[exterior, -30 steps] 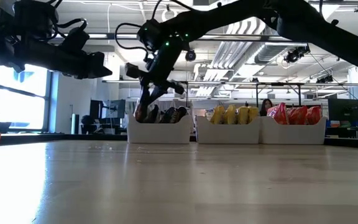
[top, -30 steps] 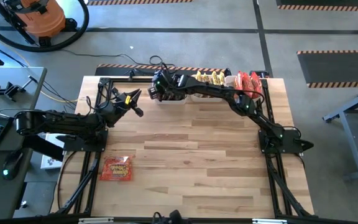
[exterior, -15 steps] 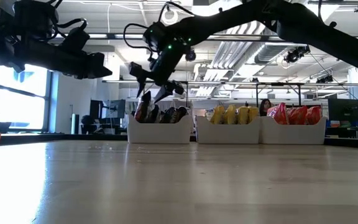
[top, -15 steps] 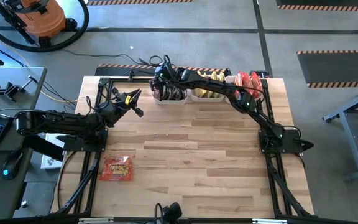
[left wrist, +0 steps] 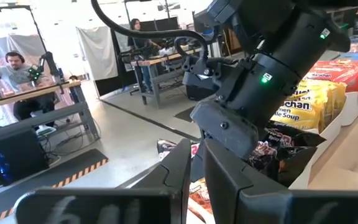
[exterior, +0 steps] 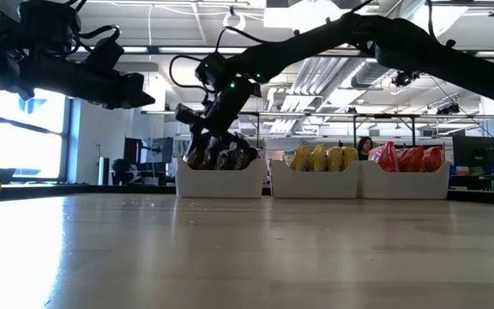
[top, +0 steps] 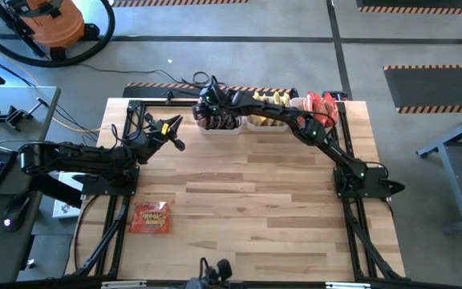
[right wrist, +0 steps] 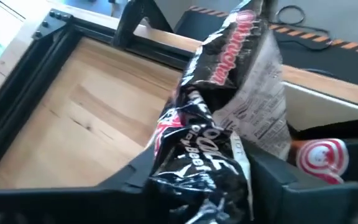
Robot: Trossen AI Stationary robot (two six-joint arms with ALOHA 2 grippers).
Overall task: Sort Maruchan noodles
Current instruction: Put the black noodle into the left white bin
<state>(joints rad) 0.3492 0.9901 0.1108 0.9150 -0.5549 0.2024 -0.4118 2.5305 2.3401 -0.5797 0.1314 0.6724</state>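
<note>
Your right gripper [exterior: 213,142] sits in the leftmost white bin [exterior: 221,180], fingers parted around dark Maruchan packets [right wrist: 219,134], grip unclear. Your left gripper [top: 171,128] hovers pinched shut, empty. One red packet [top: 150,217] lies near the table's front-left.

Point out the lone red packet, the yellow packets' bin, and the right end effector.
red packet [top: 150,217], high view, label middle
yellow packets' bin [exterior: 314,185], low view, front wall
right end effector [exterior: 206,142], low view, between fingertips
</note>
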